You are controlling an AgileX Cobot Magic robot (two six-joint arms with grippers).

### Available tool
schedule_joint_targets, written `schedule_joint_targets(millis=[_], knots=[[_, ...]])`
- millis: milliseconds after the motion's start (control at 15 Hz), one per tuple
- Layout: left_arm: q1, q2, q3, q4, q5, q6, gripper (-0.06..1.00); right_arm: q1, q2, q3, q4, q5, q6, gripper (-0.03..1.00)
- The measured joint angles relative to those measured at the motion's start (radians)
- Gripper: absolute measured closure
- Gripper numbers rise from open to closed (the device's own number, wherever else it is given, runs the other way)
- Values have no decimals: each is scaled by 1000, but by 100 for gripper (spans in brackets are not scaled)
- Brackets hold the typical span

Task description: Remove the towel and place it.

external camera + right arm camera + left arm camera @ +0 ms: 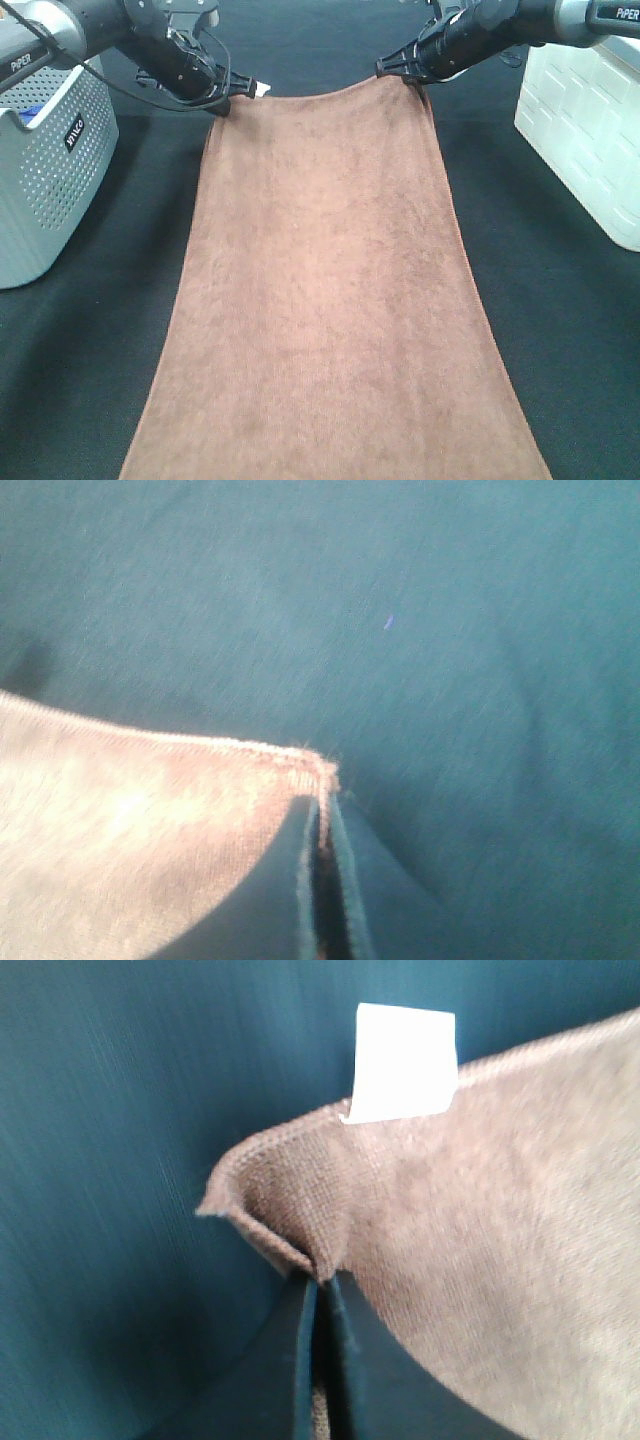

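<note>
The brown towel [330, 300] hangs stretched from its two far corners and runs down to the near edge of the exterior high view. My left gripper [228, 100] is shut on the far left corner, next to the white tag [260, 88]. My right gripper [405, 70] is shut on the far right corner. In the left wrist view the fingers [345, 1360] pinch the folded corner of the towel [480, 1260] below the tag [402, 1062]. In the right wrist view the fingers [350, 880] pinch the towel's corner [150, 830].
A grey perforated basket [45, 170] with something blue inside stands at the left. A white crate [590, 120] stands at the right. The table [560, 340] is covered in dark cloth on both sides of the towel.
</note>
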Motion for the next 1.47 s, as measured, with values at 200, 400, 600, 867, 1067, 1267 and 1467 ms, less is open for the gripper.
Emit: schedule_joint_targets(millis=[200, 400, 600, 867, 1067, 1267, 1467], knots=[[0, 2, 0, 9, -99, 11, 94, 0, 30, 0, -2, -61, -17, 96], [0, 3, 0, 11, -169, 40, 94, 0, 54, 0, -3, -109, -24, 96], [0, 3, 0, 12, -189, 55, 94, 0, 55, 0, -3, -143, -26, 96], [0, 28, 0, 12, -212, 56, 94, 0, 105, 0, -1, -149, -26, 96], [0, 91, 0, 1, -246, 56, 94, 0, 144, -13, 0, -176, -26, 96], [0, 128, 0, -8, -317, 56, 94, 0, 199, -100, 4, -173, -26, 96], [0, 138, 0, -8, -369, 56, 94, 0, 230, -136, 9, -167, -26, 96]])
